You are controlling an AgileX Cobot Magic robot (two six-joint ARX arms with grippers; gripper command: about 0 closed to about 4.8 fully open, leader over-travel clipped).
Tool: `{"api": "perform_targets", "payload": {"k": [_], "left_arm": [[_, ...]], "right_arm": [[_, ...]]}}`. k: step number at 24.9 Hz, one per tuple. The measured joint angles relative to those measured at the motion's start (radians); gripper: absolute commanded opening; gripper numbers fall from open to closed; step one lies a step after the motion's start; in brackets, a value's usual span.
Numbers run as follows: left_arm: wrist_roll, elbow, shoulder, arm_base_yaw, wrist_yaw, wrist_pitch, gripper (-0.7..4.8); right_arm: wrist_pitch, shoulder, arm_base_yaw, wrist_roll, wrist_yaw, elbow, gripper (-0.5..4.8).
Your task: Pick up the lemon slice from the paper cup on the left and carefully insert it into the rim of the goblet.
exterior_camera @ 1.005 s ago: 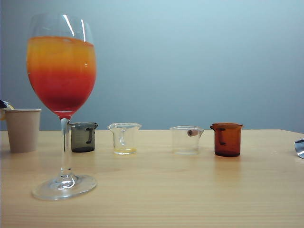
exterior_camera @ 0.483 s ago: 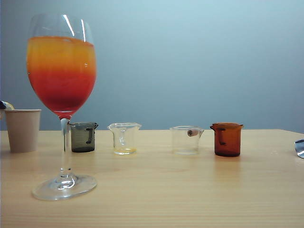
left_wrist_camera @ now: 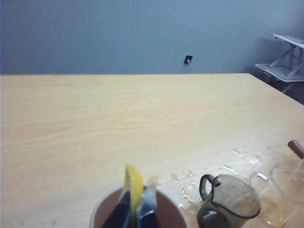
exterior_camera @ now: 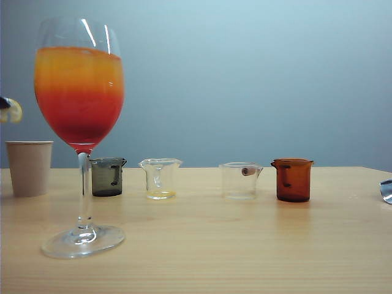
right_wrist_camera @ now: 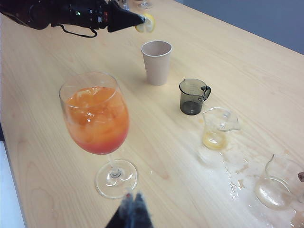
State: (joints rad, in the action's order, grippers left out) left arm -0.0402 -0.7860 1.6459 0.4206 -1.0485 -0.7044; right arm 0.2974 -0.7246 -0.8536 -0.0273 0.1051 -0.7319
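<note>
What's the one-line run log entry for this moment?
phase: lift | left gripper: shut on lemon slice, above paper cup | right gripper: shut, high above table | insert: not yet

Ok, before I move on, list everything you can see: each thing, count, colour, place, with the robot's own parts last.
goblet: one, clear, orange-to-red drink, front left of table.
paper cup: one, beige, far left, beside the goblet.
lemon slice: one, yellow, in the air above the paper cup.
grey beaker: one, dark grey, right of the goblet stem.
clear beakers: two, mid-table; one holds yellow liquid.
amber beaker: one, rightmost in the row.
table: one, light wood.
left gripper: black, shut on the lemon slice.
right gripper: dark, high above the table, jaws look closed.
</note>
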Motion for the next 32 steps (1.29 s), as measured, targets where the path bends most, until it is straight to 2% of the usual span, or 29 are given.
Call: {"api": "perform_targets", "payload": {"k": [3, 8, 16, 26, 28, 32], "left_arm": [[-0.043, 0.0, -0.062, 0.0, -0.011, 0.0, -0.06], [-0.119, 0.0, -0.183, -0.01, -0.083, 0.005, -0.06], [-0.156, 0.0, -0.36, -0.082, -0.107, 0.045, -0.06], [-0.151, 0.0, -0.541, -0.246, -0.092, 0.314, -0.06], [-0.1, 0.0, -0.584, -0.287, -0.087, 0.416, -0.06], [-0.07, 0.0, -0.636, -0.362, -0.085, 0.505, -0.06]], "right_arm": [[0.0, 0.0, 0.0, 0.0, 0.0, 0.0, -0.03], [0.0, 0.0, 0.0, 0.0, 0.0, 0.0, -0.03], [-0.001, 0.0, 0.0, 0.0, 0.0, 0.0, -0.03], [-0.006, 0.0, 0.0, -0.002, 0.0, 0.0, -0.03], [-0.008, 0.0, 0.0, -0.008, 0.0, 0.0, -0.03], [-0.008, 0.0, 0.0, -0.025, 0.0, 0.0, -0.03]]}}
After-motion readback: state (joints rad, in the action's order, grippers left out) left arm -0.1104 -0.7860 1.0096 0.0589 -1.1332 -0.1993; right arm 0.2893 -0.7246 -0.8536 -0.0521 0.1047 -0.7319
